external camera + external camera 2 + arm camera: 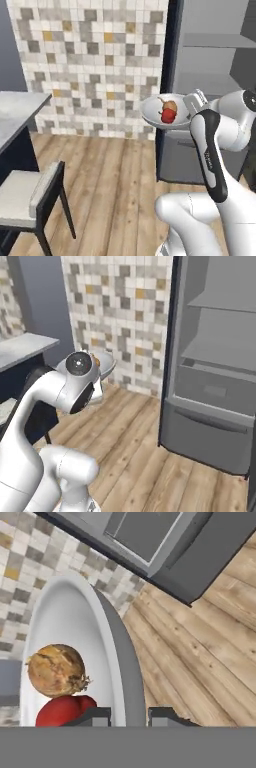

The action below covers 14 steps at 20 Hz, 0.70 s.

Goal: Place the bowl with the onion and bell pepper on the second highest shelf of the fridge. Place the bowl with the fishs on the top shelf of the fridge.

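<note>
White smooth bowl point(70, 627) | jaws clamped on its rim | papery tan onion point(55, 670) touching glossy red bell pepper point(62, 710)

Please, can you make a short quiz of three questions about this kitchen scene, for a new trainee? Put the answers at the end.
1. True or false: the gripper is shut on the rim of the bowl.
2. Which two vegetables lie in the bowl?
A. the onion and the bell pepper
B. a carrot and a potato
C. two tomatoes
3. Fill in: the fridge stands with its inside showing, and the bowl is held in the air in front of it, not yet on any ____.

Key:
1. True
2. A
3. shelf
</note>
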### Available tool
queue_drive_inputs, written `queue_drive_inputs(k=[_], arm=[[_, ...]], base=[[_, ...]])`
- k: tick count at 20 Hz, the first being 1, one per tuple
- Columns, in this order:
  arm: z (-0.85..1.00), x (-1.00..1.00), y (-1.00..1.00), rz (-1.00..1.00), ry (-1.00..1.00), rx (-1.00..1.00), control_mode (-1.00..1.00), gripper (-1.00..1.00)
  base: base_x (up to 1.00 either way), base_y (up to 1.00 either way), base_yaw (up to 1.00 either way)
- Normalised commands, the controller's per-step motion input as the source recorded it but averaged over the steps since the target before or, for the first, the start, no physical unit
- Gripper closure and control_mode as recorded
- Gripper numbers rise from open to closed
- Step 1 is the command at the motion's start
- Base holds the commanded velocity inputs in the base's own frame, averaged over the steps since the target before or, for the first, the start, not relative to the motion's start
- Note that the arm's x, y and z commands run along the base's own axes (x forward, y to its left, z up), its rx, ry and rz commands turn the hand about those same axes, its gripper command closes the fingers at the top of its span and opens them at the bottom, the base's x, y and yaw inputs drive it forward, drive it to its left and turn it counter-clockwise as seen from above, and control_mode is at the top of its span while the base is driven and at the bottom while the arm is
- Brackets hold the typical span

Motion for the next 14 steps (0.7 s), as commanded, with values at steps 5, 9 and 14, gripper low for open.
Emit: queue_drive_inputs(k=[5, 9, 14], arm=[[0.00, 0.00, 0.00, 0.00, 0.00, 0.00, 1.00, 1.00], [0.00, 0.00, 0.00, 0.00, 0.00, 0.00, 1.00, 1.00], [0.00, 0.00, 0.00, 0.00, 0.00, 0.00, 1.00, 1.00]], base=[[0.67, -0.57, -0.56], [1.00, -0.50, -0.32], [1.00, -0.39, -0.20]])
